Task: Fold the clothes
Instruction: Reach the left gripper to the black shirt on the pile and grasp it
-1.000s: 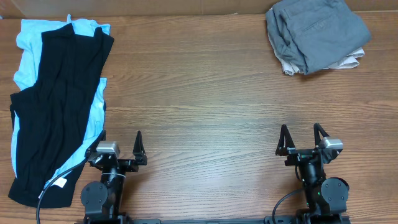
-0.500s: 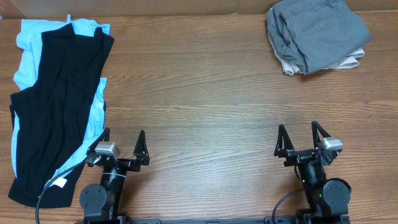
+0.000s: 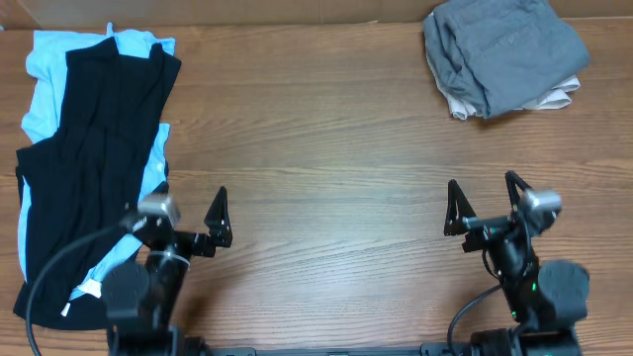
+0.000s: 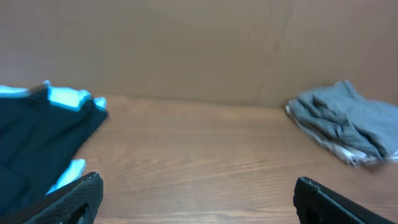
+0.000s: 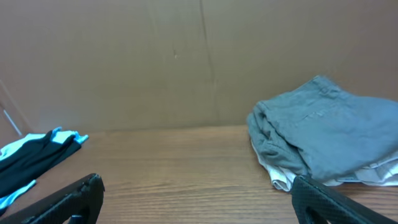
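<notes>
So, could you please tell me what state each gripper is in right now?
Left gripper: open, holding nothing.
Right gripper: open, holding nothing.

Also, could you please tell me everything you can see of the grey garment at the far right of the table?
The grey garment is soft, matte cloth, loosely folded into a rumpled heap with creases and a stitched seam on top. It lies at the table's far right corner, resting on a beige piece that peeks out along its near edge. Nothing else touches it.
</notes>
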Controlling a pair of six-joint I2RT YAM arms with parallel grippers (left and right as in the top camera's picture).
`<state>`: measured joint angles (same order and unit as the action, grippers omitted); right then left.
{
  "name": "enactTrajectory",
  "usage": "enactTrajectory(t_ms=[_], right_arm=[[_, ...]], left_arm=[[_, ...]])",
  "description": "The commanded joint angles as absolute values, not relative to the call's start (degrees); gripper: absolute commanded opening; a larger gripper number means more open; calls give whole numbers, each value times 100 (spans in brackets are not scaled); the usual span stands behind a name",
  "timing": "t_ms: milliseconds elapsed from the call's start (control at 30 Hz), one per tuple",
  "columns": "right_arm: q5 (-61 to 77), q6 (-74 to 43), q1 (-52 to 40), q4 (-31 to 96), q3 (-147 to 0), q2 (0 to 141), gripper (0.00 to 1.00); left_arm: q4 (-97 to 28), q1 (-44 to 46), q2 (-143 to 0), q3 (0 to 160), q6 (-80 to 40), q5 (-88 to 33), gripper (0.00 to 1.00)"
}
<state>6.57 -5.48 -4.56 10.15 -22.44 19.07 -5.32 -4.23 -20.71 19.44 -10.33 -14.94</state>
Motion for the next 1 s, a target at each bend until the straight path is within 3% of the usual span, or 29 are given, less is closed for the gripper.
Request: enactTrajectory(t_ms=[0,500,967], right_arm=[[873,-419,-486,1529,-3242,2818,100],[1579,-427,-486,3529,-5745,6243,100],[2237,-443,-486,3437,-5760,7376,100]], left_arm=[[-939,-458,-3107,3050,-786,-1931,100],[-5323,-458,-7328,7905,545,-1428,100],[-5520,-633,-9723,8084,460,-1461,100]])
